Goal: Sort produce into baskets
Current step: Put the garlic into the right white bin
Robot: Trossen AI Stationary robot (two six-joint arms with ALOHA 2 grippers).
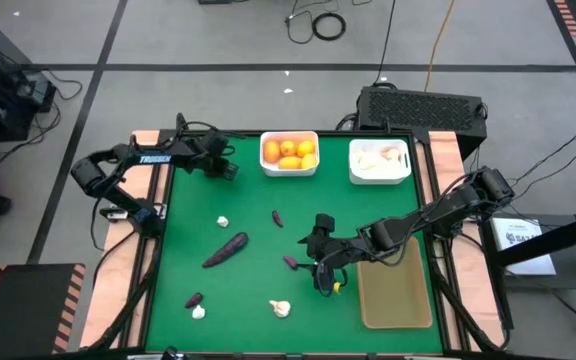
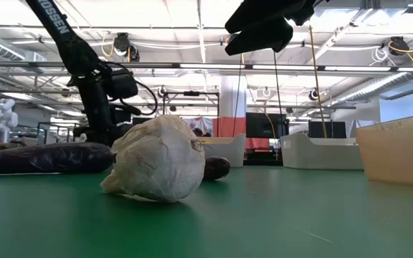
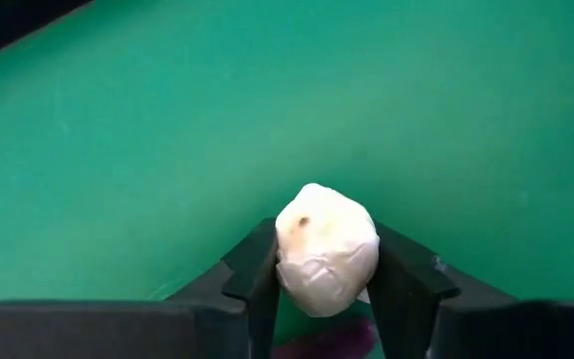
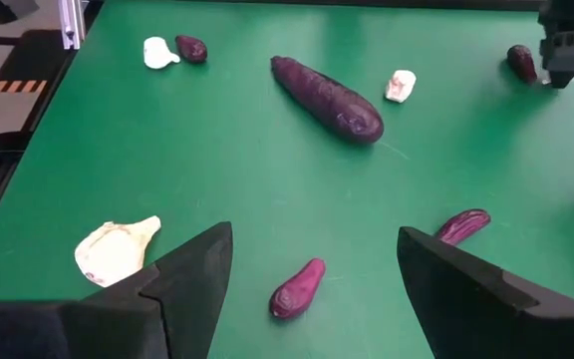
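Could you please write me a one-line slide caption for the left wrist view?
Left gripper closed around a white garlic bulb, held above the green table.

This is a robotics lab or workshop hall. The low view looks past the green table (image 2: 278,215) into a wide open room with exposed ceiling beams (image 2: 192,66), strip lights and hanging cables, and a white humanoid robot (image 2: 3,115) standing at 9 o'clock. From above, the grey taped floor (image 1: 218,90) carries loose cables (image 1: 320,24) at 12 o'clock.
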